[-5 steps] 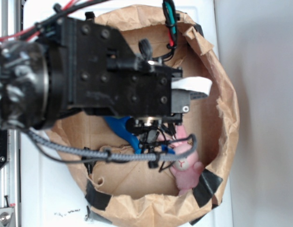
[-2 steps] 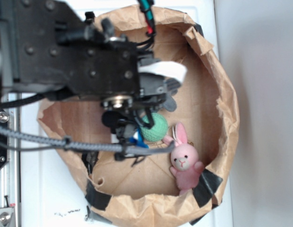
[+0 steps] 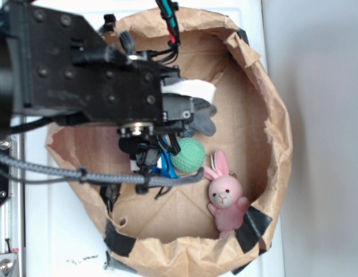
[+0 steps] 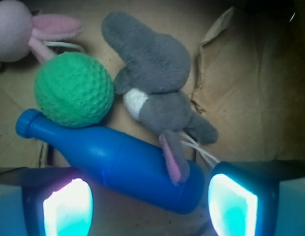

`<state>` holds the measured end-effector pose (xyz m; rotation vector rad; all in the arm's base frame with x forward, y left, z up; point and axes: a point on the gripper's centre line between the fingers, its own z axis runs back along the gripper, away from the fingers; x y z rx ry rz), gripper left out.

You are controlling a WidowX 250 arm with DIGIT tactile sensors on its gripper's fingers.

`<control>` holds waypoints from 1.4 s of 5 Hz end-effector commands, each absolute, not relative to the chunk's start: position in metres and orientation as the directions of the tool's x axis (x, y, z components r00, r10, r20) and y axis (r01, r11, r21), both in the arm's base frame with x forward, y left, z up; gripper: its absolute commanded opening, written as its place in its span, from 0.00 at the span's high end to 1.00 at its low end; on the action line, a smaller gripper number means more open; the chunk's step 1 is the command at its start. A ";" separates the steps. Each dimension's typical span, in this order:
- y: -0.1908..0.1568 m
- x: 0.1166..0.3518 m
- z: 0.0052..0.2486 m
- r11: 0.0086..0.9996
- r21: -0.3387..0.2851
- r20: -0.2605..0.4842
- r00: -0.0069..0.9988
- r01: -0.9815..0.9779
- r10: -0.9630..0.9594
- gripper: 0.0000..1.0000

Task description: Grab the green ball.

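The green ball [image 4: 74, 89] is not yet grasped; the step in hand looks like the approach, with the arm above the brown paper bin [image 3: 277, 138] and the claw not yet lined up on its target.

Taking things from largest to smallest: the bin holds everything, its rim rolled down and taped. Inside it, in the wrist view, the blue bottle [image 4: 118, 160] lies on its side, crossing the space between the fingers. A grey plush toy [image 4: 152, 73] lies beside and partly over the bottle's body. The pink bunny [image 3: 226, 199] sits near the bin wall. The ball rests on the bin floor, touching the bottle's neck, just beside the grey toy and close to the bunny's ears.

The gripper [image 4: 147, 201] is spread wide and holds nothing; whether its tips touch the floor cannot be told. The ball lies ahead of it and toward the left of the wrist view, outside the gap. The next move probably calls for shifting toward the ball, so that the fingers straddle it rather than the bottle, then lowering and closing.
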<state>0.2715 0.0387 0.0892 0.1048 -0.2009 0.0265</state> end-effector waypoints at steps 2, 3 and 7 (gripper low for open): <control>0.030 0.294 0.139 0.997 -0.017 0.219 0.972 -0.080 0.082 0.00; 0.035 0.301 0.141 0.983 -0.078 0.173 0.969 -0.167 0.178 0.00; 0.045 0.321 0.101 0.906 -0.166 0.091 0.909 -0.389 0.407 0.00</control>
